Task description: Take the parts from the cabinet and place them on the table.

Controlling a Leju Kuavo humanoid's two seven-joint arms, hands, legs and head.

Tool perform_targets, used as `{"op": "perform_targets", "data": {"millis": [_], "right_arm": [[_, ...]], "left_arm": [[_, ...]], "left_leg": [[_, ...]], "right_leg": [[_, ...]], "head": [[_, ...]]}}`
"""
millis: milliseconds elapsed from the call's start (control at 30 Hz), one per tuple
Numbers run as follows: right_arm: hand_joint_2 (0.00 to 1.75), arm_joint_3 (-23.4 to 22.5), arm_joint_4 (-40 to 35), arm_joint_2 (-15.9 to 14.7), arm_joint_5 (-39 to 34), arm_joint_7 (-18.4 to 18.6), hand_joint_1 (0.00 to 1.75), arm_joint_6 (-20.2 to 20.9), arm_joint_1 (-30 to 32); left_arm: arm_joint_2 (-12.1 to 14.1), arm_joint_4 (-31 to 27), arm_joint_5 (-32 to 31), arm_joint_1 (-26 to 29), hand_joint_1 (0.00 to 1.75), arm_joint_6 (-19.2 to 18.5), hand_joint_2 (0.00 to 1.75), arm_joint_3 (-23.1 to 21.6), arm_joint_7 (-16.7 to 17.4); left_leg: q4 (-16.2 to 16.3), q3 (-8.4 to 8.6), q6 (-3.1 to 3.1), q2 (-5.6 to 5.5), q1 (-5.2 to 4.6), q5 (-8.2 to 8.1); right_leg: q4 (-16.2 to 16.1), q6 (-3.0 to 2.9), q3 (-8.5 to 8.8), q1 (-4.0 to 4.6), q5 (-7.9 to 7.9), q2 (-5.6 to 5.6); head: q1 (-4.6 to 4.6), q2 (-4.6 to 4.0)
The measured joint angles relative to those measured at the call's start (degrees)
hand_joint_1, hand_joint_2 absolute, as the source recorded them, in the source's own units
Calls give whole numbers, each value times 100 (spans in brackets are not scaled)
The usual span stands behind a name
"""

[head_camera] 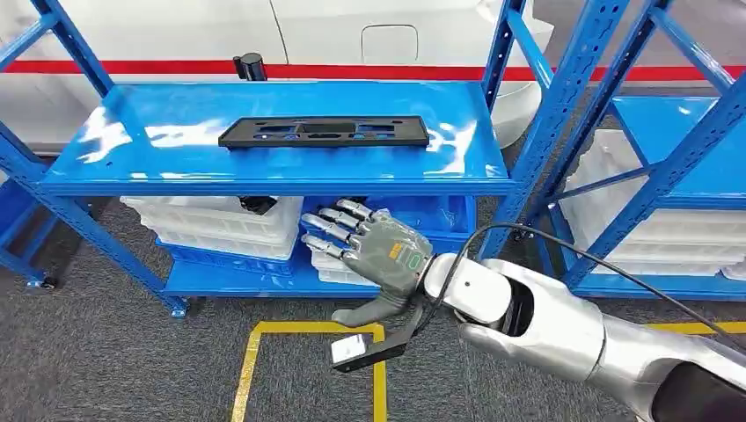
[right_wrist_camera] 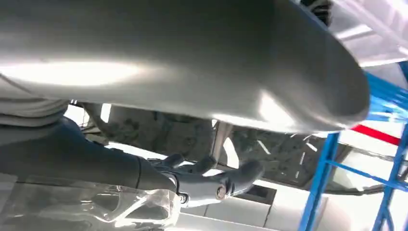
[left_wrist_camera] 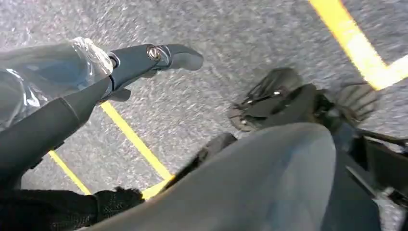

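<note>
A blue cabinet [head_camera: 493, 180] of steel shelving fills the upper half of the head view. On its top shelf, centre frame, a flat black part [head_camera: 324, 132] lies with its long axis left to right, parallel to the shelf's front edge. White bins [head_camera: 220, 224] sit on the shelf below. The right robot hand [head_camera: 369, 251], lower centre, is spread and holds nothing. The left robot hand [left_wrist_camera: 120, 67] hangs over grey floor; whether it is open I cannot tell.

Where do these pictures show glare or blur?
Head view: white glare patches on the blue shelf beside the black part. Left wrist view: floor is smeared with blur. Right wrist view: bright glare on the silver arm, background washed out.
</note>
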Motion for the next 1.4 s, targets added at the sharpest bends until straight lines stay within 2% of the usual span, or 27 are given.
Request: {"op": "perform_targets", "data": {"millis": [33,67,133,167,200,233,267,300,333,367,467,500,567,633,667,867,933,1000,1033,1067,1133,1167,1233,1267,1300,1333,1400], "right_arm": [[0,0,-2,-2,0,2,0,0,-2],[0,0,-7,0,0,2,0,0,2],[0,4,-15,-2,0,-2,0,0,20],[0,4,-17,-2,0,-2,0,0,29],[0,7,-24,-2,0,-2,0,0,34],[0,11,-26,-2,0,-2,0,0,37],[0,13,-26,-2,0,-2,0,0,36],[0,13,-26,-4,0,0,0,0,38],[0,24,-26,0,-2,0,0,2,50],[0,31,-39,-2,0,-2,0,-4,46],[0,11,-59,-4,2,4,0,-20,52],[0,9,-68,-4,2,4,0,-24,57],[0,0,-85,-6,2,7,0,-35,63],[0,0,-83,-17,2,7,0,-35,92],[0,0,-85,-17,2,7,0,-35,102],[0,0,-83,-17,2,7,0,-35,103],[0,0,-85,-17,2,4,0,-35,110],[0,0,-85,-17,2,4,0,-35,114],[0,-4,-83,-26,0,4,0,-35,114],[0,-28,-105,-35,0,4,0,-39,114],[0,-28,-129,-28,0,4,0,-44,103],[0,-28,-129,-31,0,4,0,-46,104],[0,-24,-129,-31,0,4,0,-48,120],[0,-22,-129,-31,0,4,0,-48,131],[0,-20,-129,-31,0,4,0,-48,144],[0,-18,-129,-31,0,4,0,-48,152],[0,-20,-129,-31,0,4,0,-50,151]], "left_arm": [[-2,2,0,-2,0,0,0,-4,2],[0,0,2,-7,0,2,0,-4,2],[7,2,2,-30,0,4,0,-4,2],[9,2,2,-41,0,4,0,-4,2],[17,2,2,-49,0,4,0,-4,2],[22,2,2,-53,0,4,0,-4,2],[22,2,2,-52,0,4,0,-4,2],[20,0,0,-41,0,2,0,-4,2],[20,2,-2,-42,0,2,0,-4,4],[20,2,-2,-44,0,-2,0,-7,20],[18,2,-17,-45,0,2,0,-15,28],[18,2,-17,-37,0,2,0,-15,28],[18,2,-24,-30,0,2,0,-26,28],[18,2,-22,-21,0,2,0,-31,28],[18,2,-22,-16,0,2,0,-33,28],[18,2,-22,-15,0,2,0,-33,28],[17,2,-22,-6,0,2,0,-35,28],[18,2,-22,7,0,2,0,-37,31],[2,2,-22,35,0,2,0,-42,33],[-42,11,-26,12,0,4,0,-52,24],[-26,11,-44,-20,0,4,0,-59,-18],[-24,11,-48,-30,0,2,0,-63,-46],[-15,13,-63,-41,0,4,0,-66,-55],[-13,13,-63,-53,0,4,0,-66,-55],[-9,13,-63,-61,0,6,0,-68,-52],[-2,13,-63,-63,0,9,0,-68,-52],[7,13,-66,-62,0,9,0,-70,-52]], "left_leg": [[411,-241,-26,3,18,-48],[872,-565,-69,6,43,-161],[1518,-1159,-159,11,83,-594],[1510,-1287,-186,14,105,-659],[1281,-1306,-210,19,127,-565],[897,-1234,-236,25,149,-323],[424,-1120,-263,39,172,57],[-50,-1033,-297,80,210,594],[-185,-1064,-239,165,170,813],[-178,-1017,-132,152,151,733],[-200,-912,18,97,155,714],[-219,-833,63,94,154,686],[-226,-710,135,92,129,577],[-227,-584,179,72,87,448],[-227,-527,188,59,70,401],[-227,-518,190,58,66,392],[-227,-449,200,48,46,339],[-228,-310,218,33,-2,233],[-249,-177,241,27,-22,67],[-157,67,116,-22,-48,5],[497,-271,24,9,-46,104],[897,-550,-10,9,-15,51],[1469,-1069,-82,15,29,-482],[1549,-1225,-106,18,47,-663],[1435,-1284,-132,20,61,-645],[1139,-1240,-144,21,70,-445],[112,-951,-162,23,73,397]], "right_leg": [[0,-44,48,-3,-36,-5],[0,-46,83,-9,-80,-5],[1,-17,173,-35,-190,-1],[2,-1,227,-52,-241,3],[5,29,301,-75,-302,13],[5,63,390,-103,-365,15],[4,103,487,-131,-438,14],[-6,160,532,-126,-510,13],[26,200,610,-112,-570,26],[-41,250,608,-103,-612,32],[29,347,685,-122,-566,24],[272,356,575,-136,-532,1],[1181,351,-8,-117,-590,-5],[1829,336,-593,-81,-1047,-5],[1886,317,-724,-69,-1179,-5],[1884,313,-740,-66,-1194,-5],[1807,284,-813,-51,-1233,-5],[1411,207,-799,0,-1078,-4],[395,-33,-591,111,-95,-4],[65,-70,-379,208,288,66],[4,-114,-191,135,216,49],[4,-133,-166,121,171,46],[5,-125,-114,107,87,54],[6,-118,-79,99,47,59],[6,-109,-27,92,3,66],[7,-95,35,84,-39,70],[6,-55,177,68,-137,71]], "head": [[-37,0],[-28,0],[-33,0],[-31,0],[-33,0],[-33,0],[-33,0],[-37,0],[-57,0],[-42,0],[-35,0],[-24,0],[-22,0],[-18,0],[-20,0],[-20,0],[-20,0],[-18,0],[-20,0],[-39,0],[-42,2],[-55,0],[-57,2],[-61,0],[-59,0],[-61,2],[-61,2]]}}
